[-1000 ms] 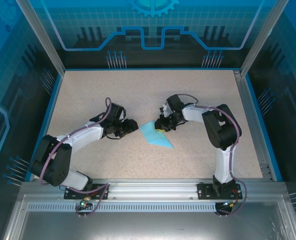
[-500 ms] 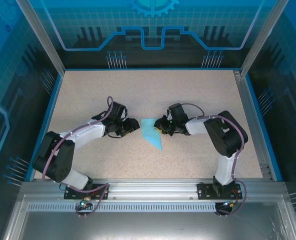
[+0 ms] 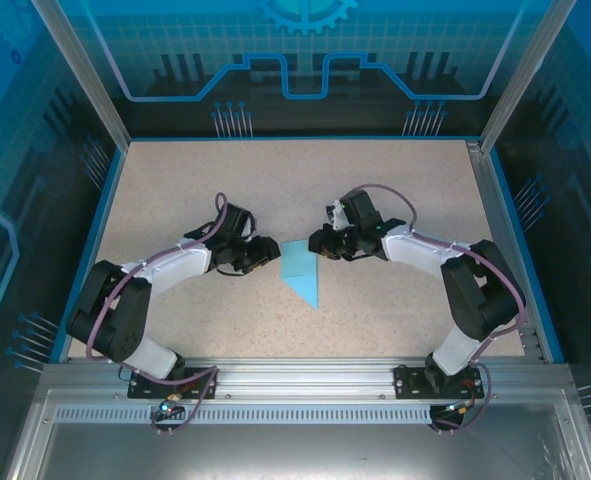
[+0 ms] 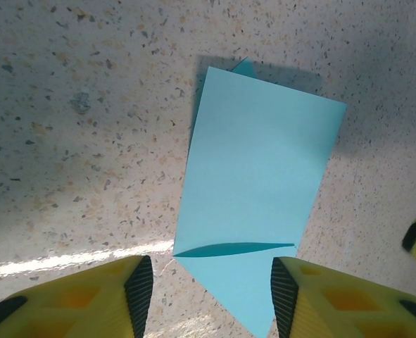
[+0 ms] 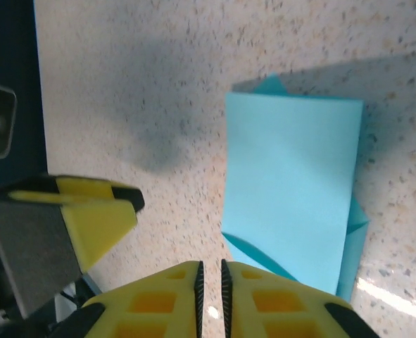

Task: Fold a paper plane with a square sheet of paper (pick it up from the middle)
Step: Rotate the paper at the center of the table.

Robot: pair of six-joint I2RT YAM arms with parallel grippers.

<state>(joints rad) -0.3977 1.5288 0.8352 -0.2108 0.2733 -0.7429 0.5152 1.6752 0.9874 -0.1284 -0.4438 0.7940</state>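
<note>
Your left gripper (image 4: 211, 282) stands about half open with nothing clamped; the light blue paper plane (image 4: 257, 162) lies flat on the table (image 4: 67, 141), and its nearer corner reaches into the gap between the yellow fingers (image 4: 74, 303). Your right gripper (image 5: 210, 278) is closed to a thin slit and holds nothing, with the paper's edge just beside its tips. Seen from above, the paper lies mid-table between both grippers, its point towards the near edge.

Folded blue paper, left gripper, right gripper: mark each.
folded blue paper (image 3: 302, 268), top external view, its centre
left gripper (image 4: 209, 282), left wrist view, midway between its jaws
right gripper (image 5: 210, 276), right wrist view, midway between its jaws
</note>
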